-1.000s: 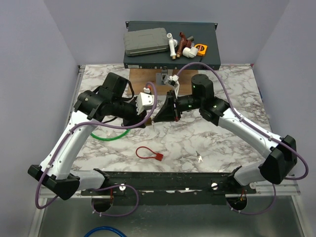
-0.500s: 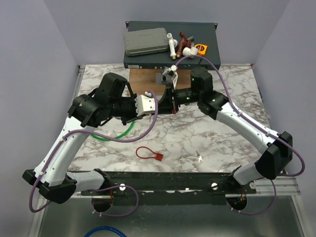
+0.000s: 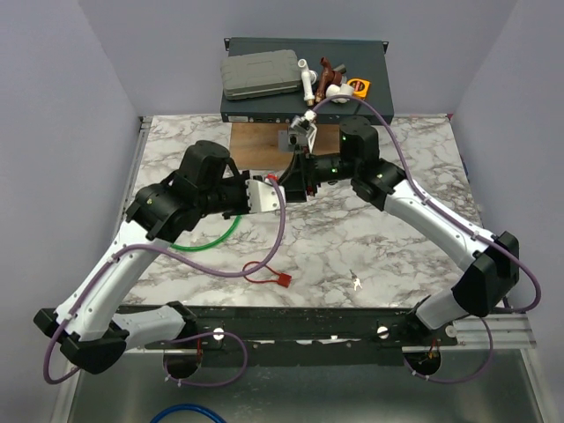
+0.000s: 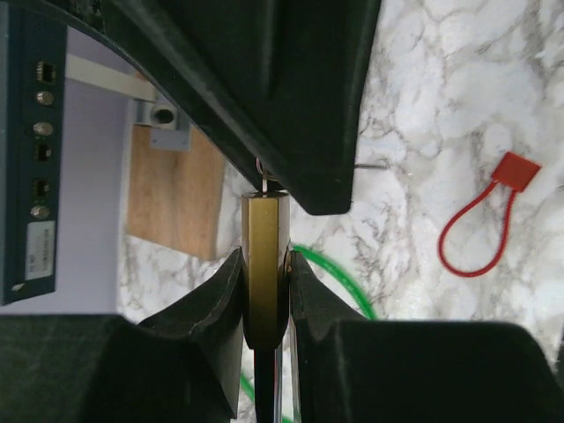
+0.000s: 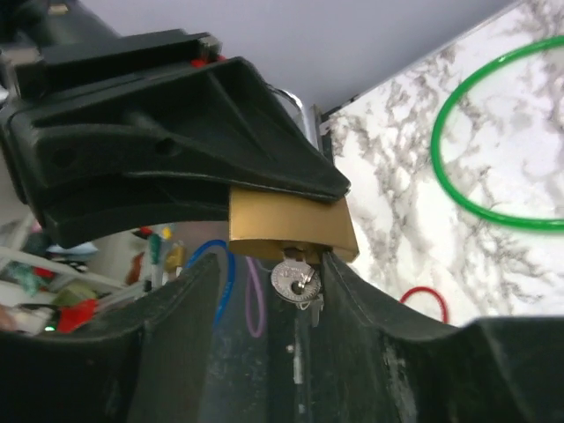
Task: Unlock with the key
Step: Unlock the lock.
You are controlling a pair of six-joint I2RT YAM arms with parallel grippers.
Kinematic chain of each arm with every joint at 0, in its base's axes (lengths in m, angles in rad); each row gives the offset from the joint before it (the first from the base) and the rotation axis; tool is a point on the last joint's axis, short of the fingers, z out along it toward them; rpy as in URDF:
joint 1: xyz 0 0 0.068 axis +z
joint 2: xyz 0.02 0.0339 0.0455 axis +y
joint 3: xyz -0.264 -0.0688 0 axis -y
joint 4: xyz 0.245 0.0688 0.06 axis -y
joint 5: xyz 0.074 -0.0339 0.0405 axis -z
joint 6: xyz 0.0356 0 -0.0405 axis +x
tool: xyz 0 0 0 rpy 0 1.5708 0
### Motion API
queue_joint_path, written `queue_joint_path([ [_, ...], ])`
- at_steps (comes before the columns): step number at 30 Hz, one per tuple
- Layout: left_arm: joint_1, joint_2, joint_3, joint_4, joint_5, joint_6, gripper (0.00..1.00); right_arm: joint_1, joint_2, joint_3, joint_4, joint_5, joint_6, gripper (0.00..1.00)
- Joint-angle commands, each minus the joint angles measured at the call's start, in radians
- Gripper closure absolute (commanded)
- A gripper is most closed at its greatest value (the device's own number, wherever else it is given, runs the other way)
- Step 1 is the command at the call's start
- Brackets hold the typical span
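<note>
marble tabletop [image 3: 397,238] below — brass padlock [image 5: 291,227] (silver key [image 5: 295,280] seated) in left gripper [image 4: 264,273]

three views, all meeting on the padlock [image 4: 264,264]
the top camera looked down from far above the padlock; the left wrist camera sat close on its narrow edge, the right one close on its keyhole end.
</note>
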Motion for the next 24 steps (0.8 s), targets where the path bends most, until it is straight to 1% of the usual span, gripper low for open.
queue_joint_path([
  [1, 0.018, 0.085, 0.148, -0.056, 0.203, -0.174, 1.0, 0.018, -0.098, 0.041, -0.157, 0.089, -0.223, 0.42],
  [3, 0.029, 0.135, 0.204, -0.158, 0.295, -0.241, 1.0, 0.019, -0.164, 0.003, -0.153, 0.167, -0.32, 0.37],
  [5, 0.038, 0.167, 0.247, -0.224, 0.375, -0.274, 1.0, 0.02, -0.246, -0.073, -0.078, 0.206, -0.375, 0.34],
  [7, 0.043, 0.19, 0.278, -0.269, 0.439, -0.296, 1.0, 0.019, -0.298, -0.132, 0.006, 0.206, -0.398, 0.32],
  [9, 0.052, 0.215, 0.318, -0.3, 0.499, -0.332, 1.0, 0.019, -0.309, -0.146, 0.047, 0.186, -0.411, 0.32],
  [11, 0.052, 0.242, 0.357, -0.34, 0.549, -0.343, 1.0, 0.019, -0.282, -0.123, 0.028, 0.165, -0.414, 0.34],
  [14, 0.055, 0.257, 0.371, -0.365, 0.609, -0.331, 1.0, 0.02, -0.249, -0.101, -0.007, 0.135, -0.42, 0.37],
  [20, 0.056, 0.245, 0.311, -0.311, 0.641, -0.343, 1.0, 0.02, -0.25, -0.125, 0.033, 0.088, -0.384, 0.42],
  [24, 0.056, 0.232, 0.284, -0.249, 0.643, -0.357, 1.0, 0.02, -0.232, -0.113, -0.011, 0.07, -0.384, 0.5],
])
